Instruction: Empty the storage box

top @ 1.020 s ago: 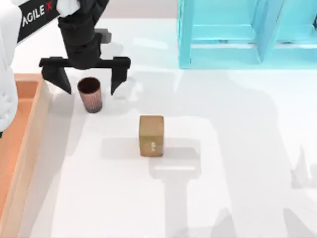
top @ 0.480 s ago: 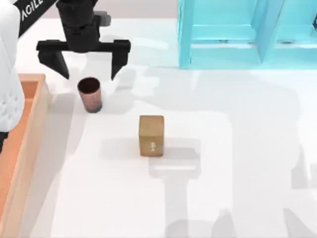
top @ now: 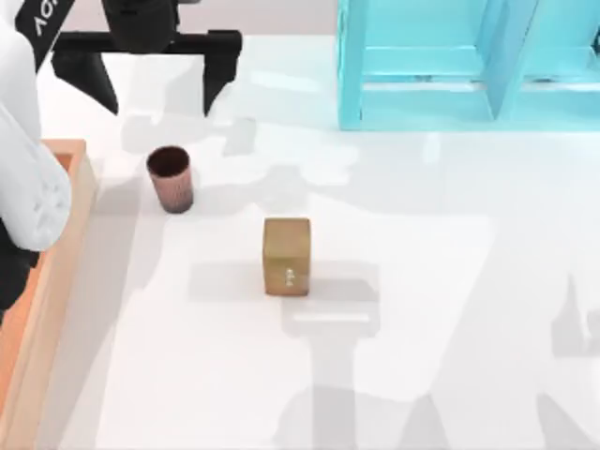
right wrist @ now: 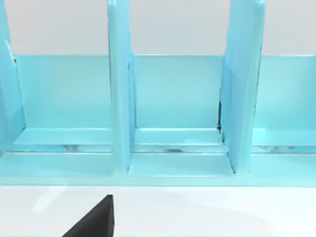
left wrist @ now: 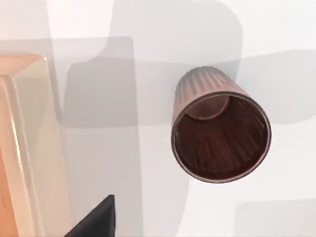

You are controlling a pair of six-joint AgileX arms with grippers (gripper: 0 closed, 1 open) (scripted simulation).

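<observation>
The storage box (top: 58, 272) of light orange-brown wood lies along the table's left edge, partly covered by my left arm. Its pale rim (left wrist: 34, 148) also appears in the left wrist view. A dark brown ribbed cup (top: 171, 178) stands upright on the table just right of the box; the left wrist view looks down into the cup (left wrist: 219, 133), which holds nothing. My left gripper (top: 157, 101) hangs open beyond the cup, apart from it, with nothing between its fingers. A black part of my right gripper (right wrist: 94, 222) faces the shelf.
A small tan cube (top: 287, 255) sits near the table's middle. A turquoise shelf unit (top: 469, 66) with upright dividers (right wrist: 121, 98) stands at the back right. White tabletop stretches to the right and front of the cube.
My left gripper has drawn back from around the cup toward the table's far edge, staying open. The cup and the cube have not moved.
</observation>
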